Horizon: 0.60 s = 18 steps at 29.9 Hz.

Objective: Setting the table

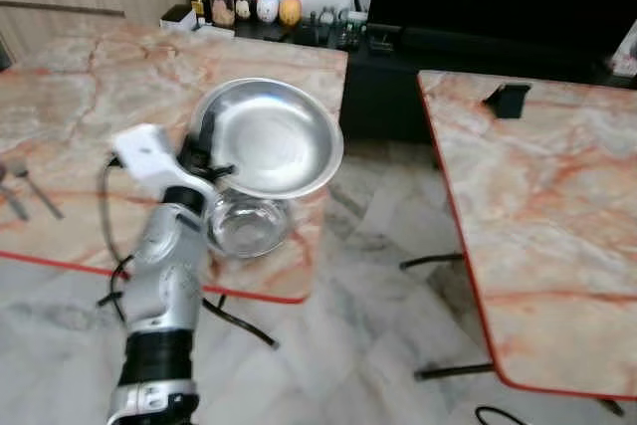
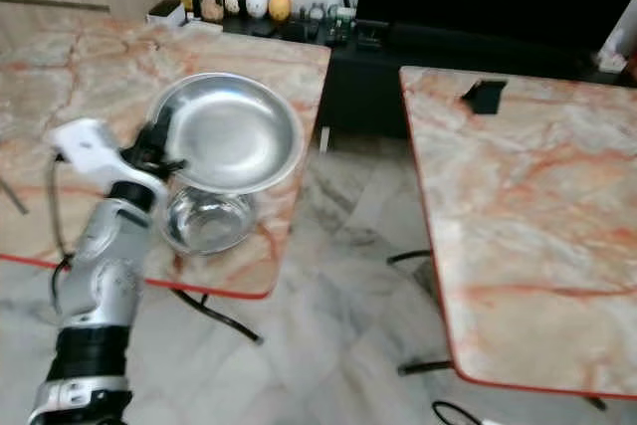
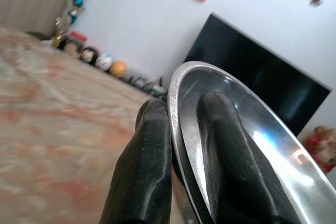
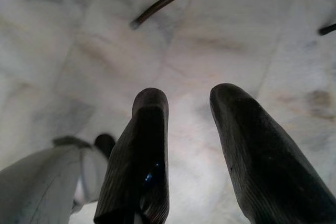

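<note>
Your landmark is the left marble desk, its red-edged near corner just below the work. A second marble desk stands well apart to its right, across a strip of marble floor. Held tilted above the left desk's near corner is a steel bowl; your left pincer is clamped on its rim, one finger inside and the other outside. Directly beneath it, resting on the desk, sits a smaller steel bowl. Two pieces of cutlery lie far toward the desk's left edge.

Your right pincer hangs idle over the floor, its fingers parted and holding nothing.

To do this step well, level the steel bowl before you lower it, and pick a bare patch of desk away from the smaller bowl, since the rim grip looks shallow and a tilt could let it slip.
</note>
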Available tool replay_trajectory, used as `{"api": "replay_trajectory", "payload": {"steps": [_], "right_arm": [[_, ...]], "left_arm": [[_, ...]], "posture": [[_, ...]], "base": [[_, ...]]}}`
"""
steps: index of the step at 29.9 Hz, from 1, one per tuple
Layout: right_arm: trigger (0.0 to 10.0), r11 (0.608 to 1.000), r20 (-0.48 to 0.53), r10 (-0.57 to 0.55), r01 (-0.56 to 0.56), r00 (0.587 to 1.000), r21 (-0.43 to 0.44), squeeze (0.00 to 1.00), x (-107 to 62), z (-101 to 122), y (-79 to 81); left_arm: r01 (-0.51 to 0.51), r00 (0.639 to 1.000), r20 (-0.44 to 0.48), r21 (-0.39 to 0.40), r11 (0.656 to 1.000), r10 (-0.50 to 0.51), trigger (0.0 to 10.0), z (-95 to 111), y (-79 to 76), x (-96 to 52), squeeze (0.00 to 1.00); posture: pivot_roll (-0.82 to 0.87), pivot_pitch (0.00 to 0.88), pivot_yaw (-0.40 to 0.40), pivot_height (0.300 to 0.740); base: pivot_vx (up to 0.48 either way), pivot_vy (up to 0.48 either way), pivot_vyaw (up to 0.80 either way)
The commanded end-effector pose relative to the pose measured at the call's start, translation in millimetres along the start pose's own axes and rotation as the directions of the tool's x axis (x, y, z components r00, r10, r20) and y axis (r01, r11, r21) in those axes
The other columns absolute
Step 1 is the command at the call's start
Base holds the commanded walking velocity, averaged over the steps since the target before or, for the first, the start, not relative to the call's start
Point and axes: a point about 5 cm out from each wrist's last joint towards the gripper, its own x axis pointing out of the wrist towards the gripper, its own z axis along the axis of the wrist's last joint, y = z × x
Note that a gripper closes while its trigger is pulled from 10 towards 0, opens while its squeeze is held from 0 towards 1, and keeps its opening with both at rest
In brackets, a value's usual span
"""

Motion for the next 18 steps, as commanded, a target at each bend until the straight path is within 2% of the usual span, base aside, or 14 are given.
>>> {"api": "replay_trajectory", "payload": {"steps": [1, 18], "right_arm": [[10.0, 1.000, -0.016, 0.010, -0.010, 1.000, -0.004, 0.00, 0.0, -2.9, 3.2], [10.0, 1.000, -0.032, 0.011, -0.012, 0.999, -0.019, 0.00, 0.1, -3.9, 3.5]], "left_arm": [[-0.010, 1.000, 0.028, -0.013, 1.000, 0.010, 10.0, 7.3, 3.0, -0.2, 0.00], [-0.001, 1.000, 0.023, -0.025, 1.000, 0.002, 10.0, 6.9, -0.8, 0.9, 0.00]], "posture": [[0.09, 0.000, -0.093, 0.715], [0.08, 0.000, -0.092, 0.715]], "base": [[0.000, -0.480, 0.00], [0.000, -0.480, 0.00]]}}
